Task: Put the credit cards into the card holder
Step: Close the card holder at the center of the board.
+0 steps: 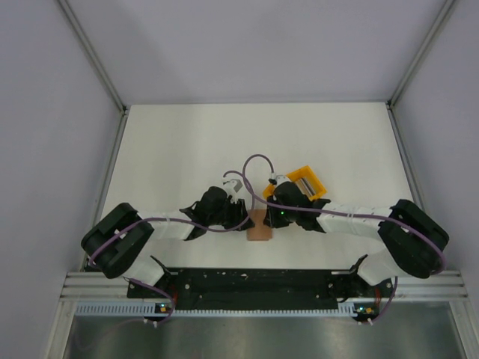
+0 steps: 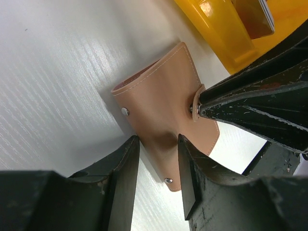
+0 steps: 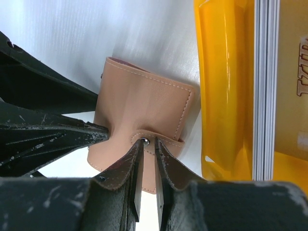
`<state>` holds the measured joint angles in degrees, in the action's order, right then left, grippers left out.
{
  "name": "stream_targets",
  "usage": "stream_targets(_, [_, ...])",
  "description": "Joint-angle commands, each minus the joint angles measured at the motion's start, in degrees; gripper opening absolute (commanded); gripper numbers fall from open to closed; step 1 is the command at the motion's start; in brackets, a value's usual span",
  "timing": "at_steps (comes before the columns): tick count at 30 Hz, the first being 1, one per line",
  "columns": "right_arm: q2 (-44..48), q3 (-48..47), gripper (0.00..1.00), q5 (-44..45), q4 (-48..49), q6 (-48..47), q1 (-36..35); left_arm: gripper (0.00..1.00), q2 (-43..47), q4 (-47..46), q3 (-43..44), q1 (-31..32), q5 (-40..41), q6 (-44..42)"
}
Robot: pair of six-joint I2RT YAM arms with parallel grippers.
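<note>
The tan card holder (image 1: 260, 228) lies flat between the two arms, its strap unsnapped. My left gripper (image 2: 158, 166) is open. One fingertip (image 2: 129, 159) is at the holder's (image 2: 161, 103) long edge and the other presses on its face. My right gripper (image 3: 148, 159) is shut on the holder's (image 3: 144, 103) strap tab, right by the metal snap. The credit cards (image 3: 265, 86) stand on edge as a stack in the yellow tray and show grey and white edges. They also show in the left wrist view (image 2: 252, 19).
The yellow plastic tray (image 1: 307, 182) with raised walls sits just behind and to the right of the holder, close to my right gripper. It also shows in the left wrist view (image 2: 219, 33) and the right wrist view (image 3: 219, 91). Grey enclosure walls ring the white table (image 1: 187, 149).
</note>
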<state>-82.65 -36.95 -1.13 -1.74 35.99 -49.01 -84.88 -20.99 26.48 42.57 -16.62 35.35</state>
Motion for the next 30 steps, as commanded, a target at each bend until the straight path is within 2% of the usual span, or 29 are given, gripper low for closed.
stream_targets(1, [-1.46, -2.95, 0.15, 0.86, 1.3, -0.66, -0.21, 0.43, -0.81, 2.89, 0.33, 0.76, 0.36, -1.34])
stream_targets(6, [-2.51, -3.39, 0.14, 2.53, 1.3, -0.22, -0.29, 0.43, -0.99, 2.8, 0.24, 0.76, 0.19, -1.43])
stream_targets(11, [-4.18, -5.23, 0.13, 5.43, -2.91, 0.05, -0.2, 0.43, -0.99, 2.8, 0.15, 0.76, 0.27, -1.52])
stream_targets(23, [-8.75, -8.4, 0.12, 4.82, -7.49, -1.45, -0.29, 0.42, -1.43, 2.71, 0.24, 0.85, 0.27, -1.69])
stream_targets(30, [-11.12, -10.16, 0.12, 7.45, -11.35, -2.5, -1.26, 0.42, -1.69, 2.45, 0.33, 0.85, 0.27, -1.6])
